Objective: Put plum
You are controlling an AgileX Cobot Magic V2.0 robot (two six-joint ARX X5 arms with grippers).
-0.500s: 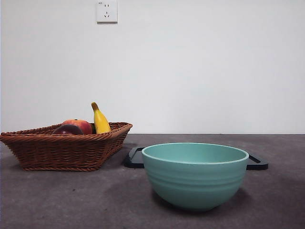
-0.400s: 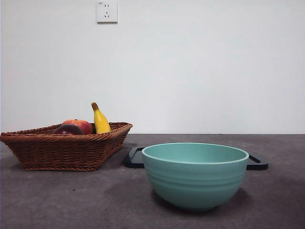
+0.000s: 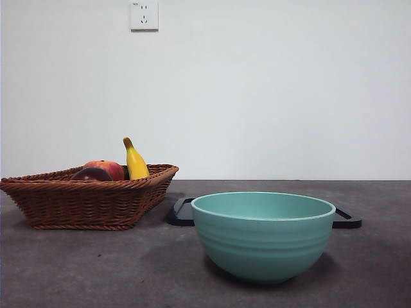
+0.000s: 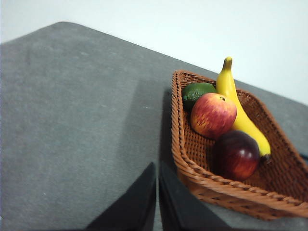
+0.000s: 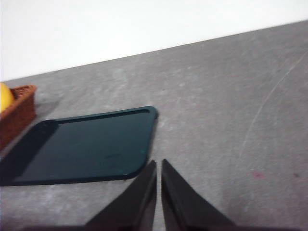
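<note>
From my console the grey table (image 3: 77, 269) fills the bottom of the front view, with a white wall behind it and a wall socket (image 3: 144, 15) high up. The largest thing I have near the camera is a teal bowl (image 3: 263, 236), standing on the table with its inner wall showing over the rim at this height. Behind it lies a flat dark tray (image 5: 86, 149); only its two ends show past the bowl in the front view, while the right wrist view shows its bare surface. To one side sits a brown wicker basket (image 3: 83, 202), its near corner close to the tray's end. In the basket I see a yellow banana (image 4: 238, 108) leaning along the far wall, a red-orange fruit (image 4: 213, 115) beside it, a green fruit (image 4: 197, 92) tucked behind that one, and the plum (image 4: 236, 155), dark maroon and glossy, lying at the basket's end against the banana and just beside the red-orange fruit. The left gripper (image 4: 158, 168) hangs above the table just outside the basket's rim, its jaws drawn together to a thin slit and gripping nothing. The right gripper (image 5: 159, 166) hangs near the tray's rounded corner, jaws likewise pinched narrow and empty. Neither arm shows in the front view.
</note>
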